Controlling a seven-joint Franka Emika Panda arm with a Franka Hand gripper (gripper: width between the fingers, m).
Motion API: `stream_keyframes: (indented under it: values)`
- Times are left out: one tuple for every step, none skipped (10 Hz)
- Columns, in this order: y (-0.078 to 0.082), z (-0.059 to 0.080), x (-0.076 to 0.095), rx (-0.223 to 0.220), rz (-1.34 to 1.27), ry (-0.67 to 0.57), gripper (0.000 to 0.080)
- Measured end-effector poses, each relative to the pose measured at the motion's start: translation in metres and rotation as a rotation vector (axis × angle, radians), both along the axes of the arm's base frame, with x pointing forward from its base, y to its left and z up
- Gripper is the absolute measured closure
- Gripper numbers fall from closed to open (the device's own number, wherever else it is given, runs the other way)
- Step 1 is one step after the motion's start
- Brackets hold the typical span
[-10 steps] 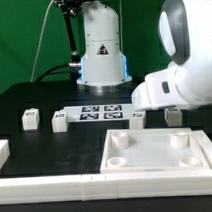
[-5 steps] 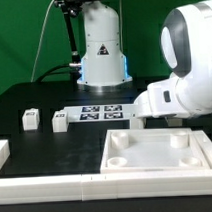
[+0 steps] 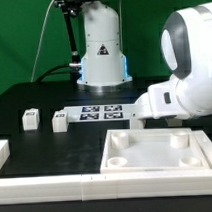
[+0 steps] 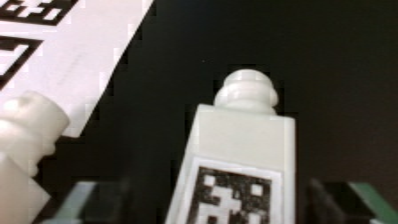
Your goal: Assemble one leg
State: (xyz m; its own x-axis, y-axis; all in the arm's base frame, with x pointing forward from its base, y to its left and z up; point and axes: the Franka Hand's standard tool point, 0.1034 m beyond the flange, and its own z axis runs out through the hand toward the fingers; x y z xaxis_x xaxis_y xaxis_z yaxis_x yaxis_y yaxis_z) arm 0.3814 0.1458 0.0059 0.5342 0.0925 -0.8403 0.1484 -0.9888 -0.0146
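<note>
White plastic blocks are met first on the exterior view's left: one spare leg (image 3: 30, 118) and a second spare leg (image 3: 61, 120) are set well away from the hand, on the far side of the marker board (image 3: 99, 114). Next the big white arm (image 3: 178, 86) is met, bent low just behind the tray (image 3: 156, 152), and the hand is hidden by it in that view. In the wrist view the gripper (image 4: 228, 203) is shown open, and nothing is held. The leg (image 4: 240, 140) is found right between the two dark fingers (image 4: 342, 198), with a dark gap left on each side. Its long side is pointed straight away from the hand: the tag end is nearest and the round peg end is farthest. Another white part (image 4: 25, 140) is seen just outside one finger. It is judged that the fingers need only be closed across the leg's narrow width, and that the white part close by could get bumped.
</note>
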Motion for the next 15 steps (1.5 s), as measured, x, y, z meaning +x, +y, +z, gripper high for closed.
stream_keyframes:
  values:
    - [0.000,0.000,0.000,0.000,0.000,0.001,0.0465]
    - [0.000,0.000,0.000,0.000,0.000,0.001,0.0515]
    - [0.000,0.000,0.000,0.000,0.000,0.001,0.0515]
    - [0.000,0.000,0.000,0.000,0.000,0.001,0.0515]
    - [0.000,0.000,0.000,0.000,0.000,0.001,0.0515]
    - [0.000,0.000,0.000,0.000,0.000,0.001,0.0515]
    - [0.000,0.000,0.000,0.000,0.000,0.001,0.0515]
    - [0.000,0.000,0.000,0.000,0.000,0.001,0.0515]
    - [-0.001,0.003,0.001,0.013,0.009,0.010,0.0515]
    - [-0.005,0.018,0.010,0.026,0.013,0.023,0.0515]
    - [-0.008,0.033,0.018,0.025,0.009,0.020,0.0514]
    - [-0.009,0.045,0.022,0.023,0.007,0.023,0.0514]
    - [-0.012,0.056,0.026,0.020,0.007,0.032,0.0514]
    - [-0.014,0.064,0.029,0.023,0.008,0.042,0.0514]
    - [-0.015,0.067,0.033,0.025,0.006,0.040,0.0514]
